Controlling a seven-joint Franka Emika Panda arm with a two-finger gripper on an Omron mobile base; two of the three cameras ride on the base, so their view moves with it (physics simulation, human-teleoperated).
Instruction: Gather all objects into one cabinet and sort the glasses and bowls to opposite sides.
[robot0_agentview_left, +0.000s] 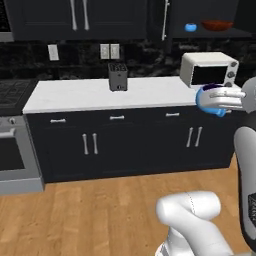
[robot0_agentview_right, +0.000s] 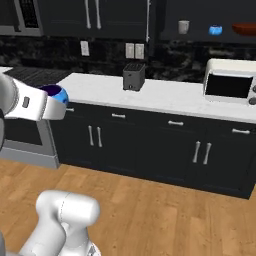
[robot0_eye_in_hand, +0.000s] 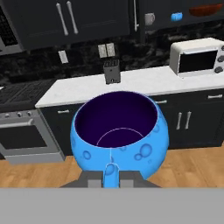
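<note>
My gripper (robot0_eye_in_hand: 110, 176) is shut on the handle of a bright blue mug (robot0_eye_in_hand: 120, 131) with a dark inside, held in the air in front of the counter. The held mug (robot0_agentview_left: 202, 101) also appears at the end of my white hand in the left base view, and again as the held mug (robot0_agentview_right: 60, 95) in the right base view. High up at the right, the black wall cabinet (robot0_agentview_right: 200, 37) stands open. On its shelf sit an off-white mug (robot0_agentview_right: 184, 26), a second blue mug (robot0_agentview_right: 215, 30) and a wide reddish-brown bowl (robot0_agentview_right: 245, 28). Its door's thin silver handle (robot0_agentview_left: 164, 20) hangs left of the shelf.
A white microwave (robot0_agentview_left: 209, 69) stands on the white counter (robot0_agentview_left: 90, 95) below the open cabinet, with a dark toaster (robot0_agentview_left: 118, 76) mid-counter. A stove (robot0_agentview_left: 12, 145) is at the left. Black base cabinets front the counter above a wooden floor (robot0_agentview_left: 100, 210).
</note>
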